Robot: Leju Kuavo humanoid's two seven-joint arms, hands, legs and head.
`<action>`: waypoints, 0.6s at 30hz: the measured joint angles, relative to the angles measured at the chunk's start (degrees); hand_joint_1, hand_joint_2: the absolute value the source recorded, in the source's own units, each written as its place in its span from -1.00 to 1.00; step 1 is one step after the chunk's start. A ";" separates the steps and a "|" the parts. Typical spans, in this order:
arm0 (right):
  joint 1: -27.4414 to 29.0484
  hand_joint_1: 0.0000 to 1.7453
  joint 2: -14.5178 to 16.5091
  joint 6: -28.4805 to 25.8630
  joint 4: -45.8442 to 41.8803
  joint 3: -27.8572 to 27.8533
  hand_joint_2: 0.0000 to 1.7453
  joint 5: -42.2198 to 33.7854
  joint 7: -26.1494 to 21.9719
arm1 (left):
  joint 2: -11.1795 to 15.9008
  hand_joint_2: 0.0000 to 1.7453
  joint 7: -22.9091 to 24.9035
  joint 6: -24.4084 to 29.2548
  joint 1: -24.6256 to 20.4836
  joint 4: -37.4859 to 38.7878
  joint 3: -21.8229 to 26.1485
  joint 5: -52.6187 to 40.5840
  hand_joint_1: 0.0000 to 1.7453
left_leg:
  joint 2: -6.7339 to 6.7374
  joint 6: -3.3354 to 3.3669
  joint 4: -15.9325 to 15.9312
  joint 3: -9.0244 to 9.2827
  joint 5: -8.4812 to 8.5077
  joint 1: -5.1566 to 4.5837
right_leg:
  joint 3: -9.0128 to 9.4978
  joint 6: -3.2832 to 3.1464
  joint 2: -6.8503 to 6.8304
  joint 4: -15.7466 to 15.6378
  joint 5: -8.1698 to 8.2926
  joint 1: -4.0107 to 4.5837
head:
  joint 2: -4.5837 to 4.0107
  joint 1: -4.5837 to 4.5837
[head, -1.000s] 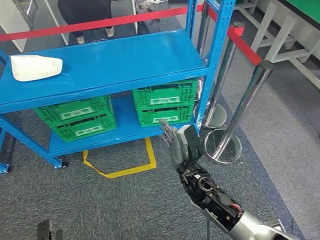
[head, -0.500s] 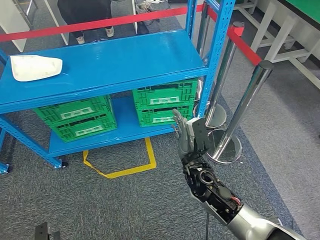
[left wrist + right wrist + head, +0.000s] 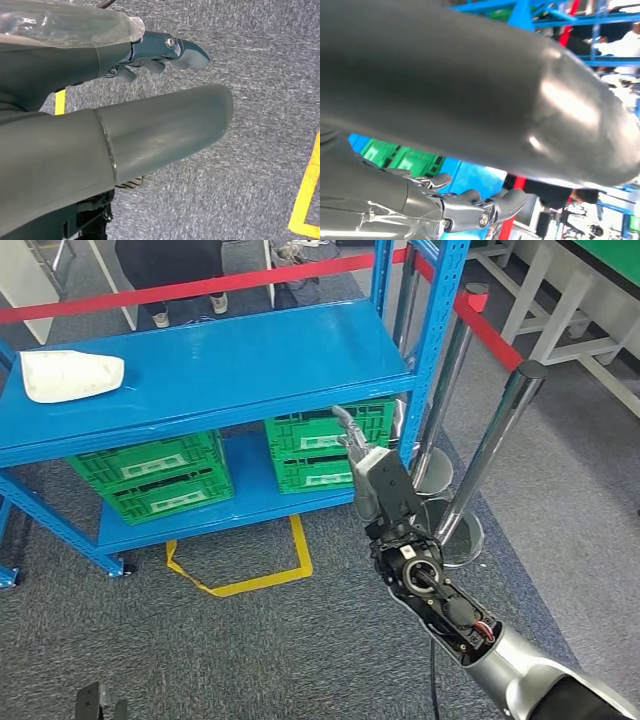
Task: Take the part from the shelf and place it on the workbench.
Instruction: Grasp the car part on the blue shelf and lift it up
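**Right hand raised by the shelf, part still waiting far left**

On the top deck of the blue steel shelf [image 3: 226,365], at its far-left end, lies the flat white moulded part [image 3: 69,375], resting alone, well apart from either hand. That is the task's thing, and nothing holds it yet.

Toward the right end of the rack, the right hand [image 3: 371,478] is lifted in front of the right-hand green plastic crate [image 3: 330,444] on the lower deck, just left of the blue upright post [image 3: 428,350]. Its fingers are extended and slightly apart, pointing up and away toward the shelf, with nothing in them; the right wrist view shows the same loose, empty spread. Judging by this pose, the arm is raised for a reach, though the hand is a long way right of the part, so a wide sweep left or a step sideways looks necessary.

Low at the near left, the left hand [image 3: 113,140] hangs over grey carpet, fingers straight and only slightly parted, empty.

Chrome barrier posts [image 3: 483,455] with red tape [image 3: 483,330] stand just right of the raised arm, leaving it little room on that side. A person's legs [image 3: 189,280] stand beyond the shelf.
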 joint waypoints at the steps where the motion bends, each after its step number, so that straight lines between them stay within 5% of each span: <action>1: 0.01 -1.00 -0.03 0.10 -0.37 0.07 -1.00 -0.69 -0.25 | -0.01 -1.00 -0.08 0.32 0.00 0.00 0.00 0.13 -1.00 | 0.00 0.00 0.00 0.00 0.00 0.00 | 0.00 0.00 0.00 0.00 0.00 0.00 | 0.00 0.01; 10: 0.06 -1.00 -0.88 0.37 -1.44 0.32 -1.00 -3.49 0.03 | 0.01 -1.00 -2.77 8.47 0.04 0.00 0.00 -3.64 -1.00 | 0.01 0.00 0.01 0.00 0.00 -0.01 | 0.02 0.00 0.00 -0.01 0.00 -0.01 | 0.00 0.01; 18: -0.04 -1.00 -1.11 1.47 -1.42 0.73 -1.00 -4.74 0.04 | -0.04 -1.00 -3.13 9.34 0.22 0.00 0.00 -3.66 -1.00 | 0.01 0.00 0.00 0.00 0.00 -0.01 | 0.02 0.00 0.00 0.00 0.00 -0.01 | 0.00 0.01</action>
